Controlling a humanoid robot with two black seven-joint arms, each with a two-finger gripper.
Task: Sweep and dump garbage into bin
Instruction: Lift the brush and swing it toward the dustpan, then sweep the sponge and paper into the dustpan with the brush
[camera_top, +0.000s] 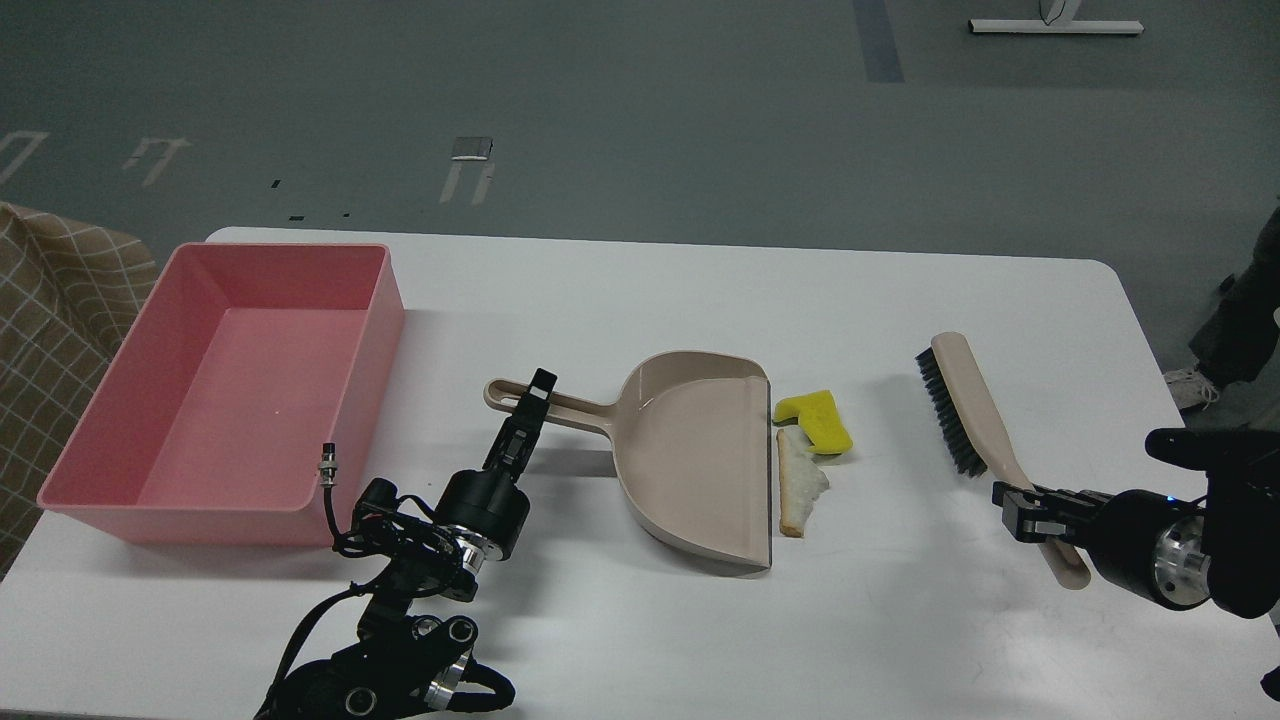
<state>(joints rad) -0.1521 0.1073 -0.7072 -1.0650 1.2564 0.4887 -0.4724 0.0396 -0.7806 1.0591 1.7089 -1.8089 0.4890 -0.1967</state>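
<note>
Landmark: beige plastic dustpan (700, 450). Yellow notched sponge chunk (815, 418) and white crusted bread piece (798, 480) lie just right of its open edge. Rectangular pink plastic tub (225, 390) stands well left. Left gripper (530, 400) pinches the dustpan handle. Right gripper (1025, 508) clamps the beige black-bristled brush (965, 405), far right.

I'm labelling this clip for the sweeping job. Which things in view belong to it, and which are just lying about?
Belong to the job:
yellow sponge chunk
bread piece
dustpan, handle at the left gripper
brush, held by the right gripper
pink bin

Just lying about:
checked cloth beside the table
</note>
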